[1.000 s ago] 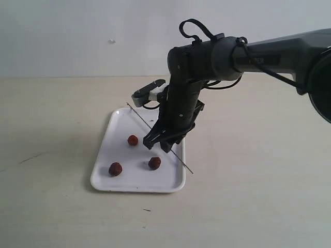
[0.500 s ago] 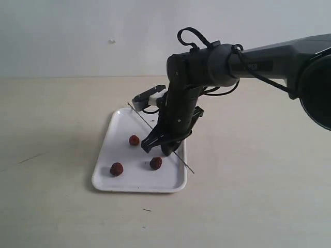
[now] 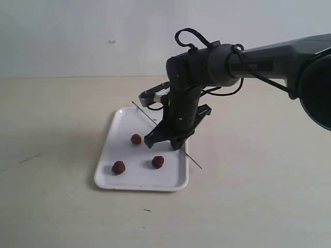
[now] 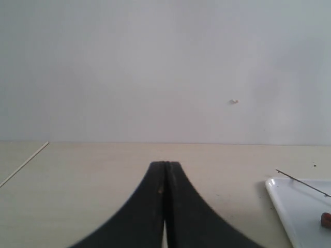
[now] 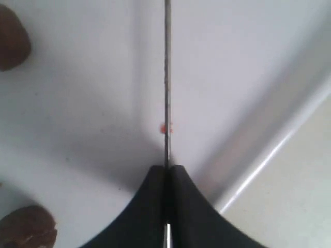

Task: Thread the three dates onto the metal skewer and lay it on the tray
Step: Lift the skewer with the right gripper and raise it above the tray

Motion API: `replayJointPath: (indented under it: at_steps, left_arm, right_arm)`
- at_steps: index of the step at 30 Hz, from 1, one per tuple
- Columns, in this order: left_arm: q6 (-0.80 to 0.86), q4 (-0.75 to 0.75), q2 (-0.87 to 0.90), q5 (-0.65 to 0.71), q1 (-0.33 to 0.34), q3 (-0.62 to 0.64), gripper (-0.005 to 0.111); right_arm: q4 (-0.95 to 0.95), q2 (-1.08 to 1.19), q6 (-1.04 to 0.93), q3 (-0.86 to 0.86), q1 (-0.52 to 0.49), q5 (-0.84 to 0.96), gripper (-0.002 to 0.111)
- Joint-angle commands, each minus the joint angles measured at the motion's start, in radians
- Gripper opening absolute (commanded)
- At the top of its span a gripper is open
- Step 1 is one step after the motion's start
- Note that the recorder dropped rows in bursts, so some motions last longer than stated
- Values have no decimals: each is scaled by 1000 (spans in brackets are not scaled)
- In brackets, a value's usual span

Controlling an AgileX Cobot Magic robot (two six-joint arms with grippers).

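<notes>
The white tray [image 3: 111,129] lies on the table with the three dates on it: one at the back [image 3: 136,138], one front left [image 3: 118,167] and one front right [image 3: 158,161]. My right gripper [image 3: 166,143] is shut on the thin metal skewer [image 3: 194,161], holding it slanted over the tray's right side. In the right wrist view the skewer [image 5: 167,77] runs straight out from the shut gripper [image 5: 166,168] over the tray [image 5: 243,57], with two dates [image 5: 10,39] [image 5: 26,230] off to one side. My left gripper [image 4: 165,164] is shut on nothing, away from the tray [image 4: 297,206].
The beige table [image 3: 248,196] spreads around the tray, with a pale wall [image 3: 77,36] behind. The right arm [image 3: 269,57] reaches in from the right. The left wrist view catches the skewer's end [image 4: 302,184] and one date [image 4: 326,219] at its edge.
The right gripper has shifted slightly right with the skewer, which now lies a little flatter. The tray and dates appear a few pixels further right.
</notes>
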Motion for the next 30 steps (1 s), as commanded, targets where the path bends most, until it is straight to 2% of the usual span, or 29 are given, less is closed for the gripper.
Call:
replayJointPath:
  at_steps: [1, 10, 18, 30]
  left_arm:
    - [-1, 3, 1, 1, -5, -1, 0]
    - [-1, 3, 1, 1, -5, -1, 0]
    - [-1, 3, 1, 1, -5, -1, 0]
    - [-1, 3, 1, 1, -5, -1, 0]
  right_arm:
    - [-44, -33, 29, -5, 0, 6, 0]
    - [-44, -176, 18, -5, 0, 63, 0]
    - [-44, -291, -97, -5, 0, 244, 0]
    - [22, -396, -235, 53, 0, 330, 0]
